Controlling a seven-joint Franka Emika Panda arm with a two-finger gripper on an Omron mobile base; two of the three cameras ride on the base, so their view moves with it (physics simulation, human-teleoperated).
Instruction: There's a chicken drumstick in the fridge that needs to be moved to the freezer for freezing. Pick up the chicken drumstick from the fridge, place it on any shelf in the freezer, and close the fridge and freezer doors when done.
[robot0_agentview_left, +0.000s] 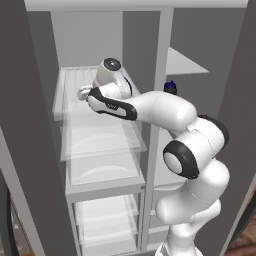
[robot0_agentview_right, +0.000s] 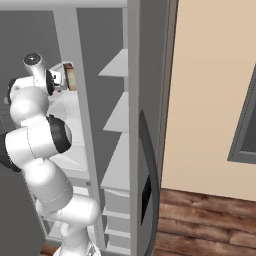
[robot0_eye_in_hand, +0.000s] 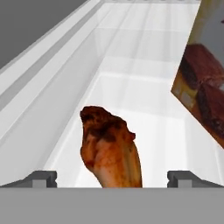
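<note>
**Drumstick sits between wide-open jaws**

You have the gripper (robot0_eye_in_hand: 112, 179) spread wide inside the fridge (robot0_agentview_left: 100, 145), with nothing clamped. The chicken drumstick (robot0_eye_in_hand: 111, 153) lies on a clear shelf between the fingertips (robot0_eye_in_hand: 41, 178), apparently untouched, though its near end is cut off. A reddish-brown box (robot0_eye_in_hand: 203, 92) stands just beside it.

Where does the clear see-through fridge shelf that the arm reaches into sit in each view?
Left base view: clear see-through fridge shelf, upper left.
Right base view: left edge, behind the arm.
Hand view: centre, running ahead.
Shared landmark: open two-finger gripper over it.
</note>
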